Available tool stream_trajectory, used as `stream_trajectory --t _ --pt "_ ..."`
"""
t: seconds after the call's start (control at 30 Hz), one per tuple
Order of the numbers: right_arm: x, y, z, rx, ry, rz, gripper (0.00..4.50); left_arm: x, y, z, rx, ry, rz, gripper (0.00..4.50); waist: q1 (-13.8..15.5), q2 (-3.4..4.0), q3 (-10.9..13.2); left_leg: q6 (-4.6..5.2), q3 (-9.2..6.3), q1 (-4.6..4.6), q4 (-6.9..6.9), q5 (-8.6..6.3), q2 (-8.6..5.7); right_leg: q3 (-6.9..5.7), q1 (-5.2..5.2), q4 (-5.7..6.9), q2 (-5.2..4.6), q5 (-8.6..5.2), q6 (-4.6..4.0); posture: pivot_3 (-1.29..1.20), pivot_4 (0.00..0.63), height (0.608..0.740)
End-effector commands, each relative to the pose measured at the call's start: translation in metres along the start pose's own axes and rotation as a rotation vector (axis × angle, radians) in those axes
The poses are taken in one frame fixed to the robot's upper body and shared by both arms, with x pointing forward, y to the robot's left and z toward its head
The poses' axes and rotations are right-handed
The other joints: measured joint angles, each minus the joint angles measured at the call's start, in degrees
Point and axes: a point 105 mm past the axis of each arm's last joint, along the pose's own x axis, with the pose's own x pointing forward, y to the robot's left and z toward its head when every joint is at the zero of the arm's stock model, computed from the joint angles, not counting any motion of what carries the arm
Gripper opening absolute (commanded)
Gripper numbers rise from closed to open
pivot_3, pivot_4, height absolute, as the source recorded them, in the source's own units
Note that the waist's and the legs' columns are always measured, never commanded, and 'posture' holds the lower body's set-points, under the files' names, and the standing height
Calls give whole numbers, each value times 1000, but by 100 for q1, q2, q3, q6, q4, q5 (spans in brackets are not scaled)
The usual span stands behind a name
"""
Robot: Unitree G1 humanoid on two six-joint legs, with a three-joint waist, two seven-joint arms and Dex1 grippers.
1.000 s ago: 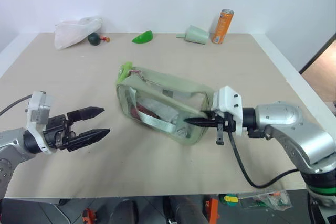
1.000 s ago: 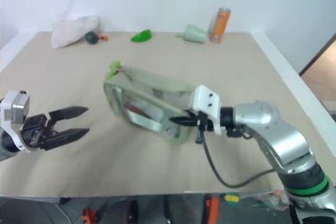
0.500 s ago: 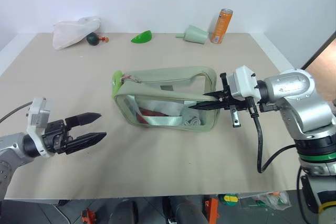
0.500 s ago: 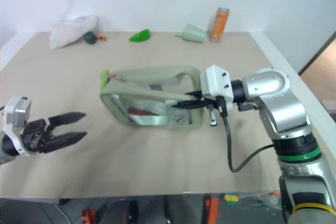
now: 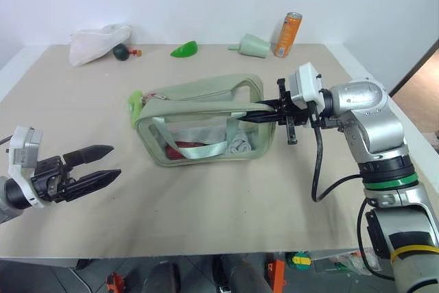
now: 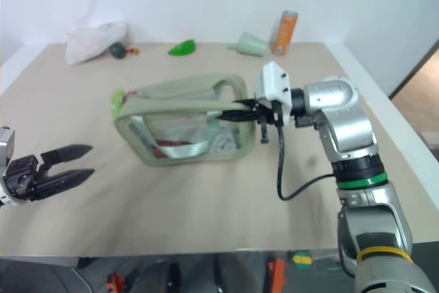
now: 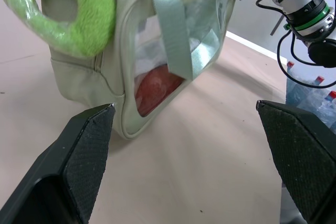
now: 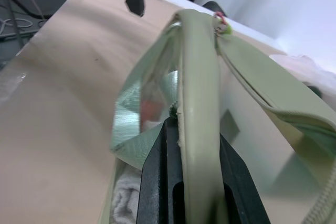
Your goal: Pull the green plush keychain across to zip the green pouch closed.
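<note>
the green plush keychain (image 5: 136, 105) hangs at the green pouch's (image 5: 206, 128) end farthest from the right gripper (image 5: 264, 110), whose jaws are clamped on the pouch's rim. since earlier the pouch stands more upright. the left gripper (image 5: 99, 163), jaws apart, has drifted away over the beige tabletop (image 5: 226, 204).

The green pouch (image 5: 206, 125) hides one of the right tool's (image 5: 264, 109) tips; its red contents stay unidentifiable.
</note>
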Motion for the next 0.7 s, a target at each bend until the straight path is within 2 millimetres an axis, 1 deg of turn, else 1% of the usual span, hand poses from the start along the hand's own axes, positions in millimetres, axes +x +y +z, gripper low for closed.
stream_trajectory --t 0.03,0.13,0.2,0.27,0.33,0.37,0.4,0.53,0.57,0.67,0.7 --pt "-7 3 13 -59 -31 -15 27 -4 -1 10 29 -6 -5 4471 3 -1 0 -4 0 -4 0 -3 -1 0 -2 0 -1 -3 -1 0 150 740" --pt "-4 15 7 -15 -30 9 27 -4 -1 10 29 -4 -10 4471 5 0 0 -17 -3 -8 0 -12 -4 -2 -4 0 -6 -14 0 0 150 740" --pt "1 33 -3 21 -14 58 27 -3 0 11 30 -4 -13 4471 3 -2 -1 -21 -1 -9 0 -15 -6 1 -5 0 -10 -16 0 0 150 740" --pt "4 46 -11 42 2 89 27 -1 1 12 30 -5 -16 4471 -3 -2 -2 -22 -3 -7 0 -16 -5 -2 -4 0 -10 -18 1 0 150 740" --pt "6 49 -21 58 29 76 27 1 1 12 30 -5 -24 4471 -19 -3 -2 -21 0 -2 1 -16 -1 -3 -2 0 -6 -17 1 0 150 740" --pt "7 48 -26 56 46 63 598 2 1 12 29 -5 -27 4471 -24 -2 -2 -22 4 7 1 -16 2 -2 1 2 -3 -13 3 0 150 740" --pt "6 46 -28 60 56 47 764 3 1 12 29 -6 -30 4471 -28 -2 -1 -22 6 11 1 -16 4 -2 2 3 -2 -11 3 0 150 740" --pt "-1 26 -26 32 65 -51 2241 7 0 12 27 -9 -38 4471 -25 -2 -1 -21 2 19 4 -6 19 -3 5 4 19 1 6 0 150 740" --pt "-4 21 -24 22 65 -78 2481 7 0 11 26 -10 -40 4471 -25 -2 -1 -21 2 21 4 -5 22 -2 6 4 23 2 5 0 150 740" --pt "-10 12 -19 20 59 -121 3493 10 -1 10 22 -10 -45 4471 -20 -2 -1 -21 2 21 3 -5 28 -2 5 4 31 2 2 0 150 740" --pt "-13 9 -17 16 60 -143 3905 11 -1 9 20 -11 -47 4471 -16 -2 -1 -21 2 20 3 -5 29 -2 5 4 33 1 -1 0 150 740"
